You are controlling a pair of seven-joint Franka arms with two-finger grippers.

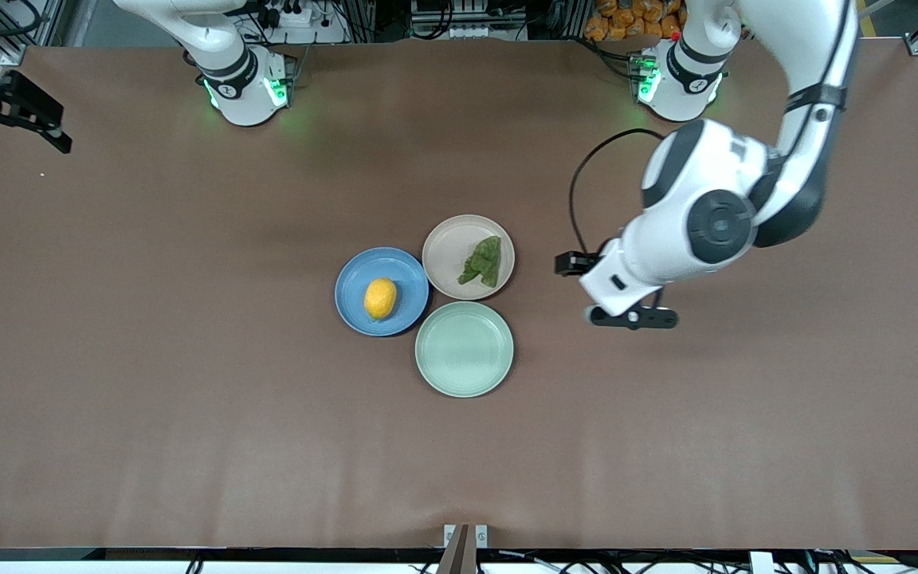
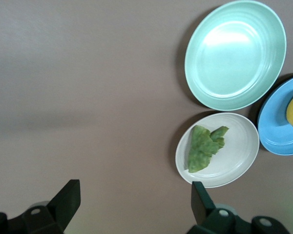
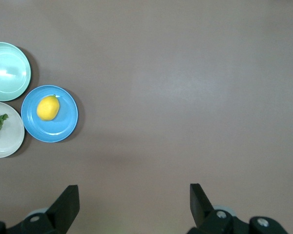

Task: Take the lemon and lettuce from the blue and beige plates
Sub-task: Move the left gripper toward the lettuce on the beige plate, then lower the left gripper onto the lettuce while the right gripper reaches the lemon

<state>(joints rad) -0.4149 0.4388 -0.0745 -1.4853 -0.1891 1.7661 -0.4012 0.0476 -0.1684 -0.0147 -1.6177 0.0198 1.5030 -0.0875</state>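
The lemon (image 1: 380, 298) lies in the middle of the blue plate (image 1: 355, 275), and the lettuce (image 1: 482, 261) lies on the beige plate (image 1: 447, 247) touching it, on the side toward the left arm's end of the table. The left gripper (image 1: 633, 316) hangs over bare table beside the beige plate with its fingers spread wide and empty, and the right gripper (image 3: 132, 204), likewise wide and empty, waits high over bare table. The lemon looks firm, smooth and prone to roll, so a pinch across its narrow middle seems best, while the lettuce looks light, limp and flat, better taken at its thickest crumpled part.

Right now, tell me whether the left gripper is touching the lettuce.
Apart. The left wrist view shows bare table between the open left gripper and the lettuce on the beige plate.
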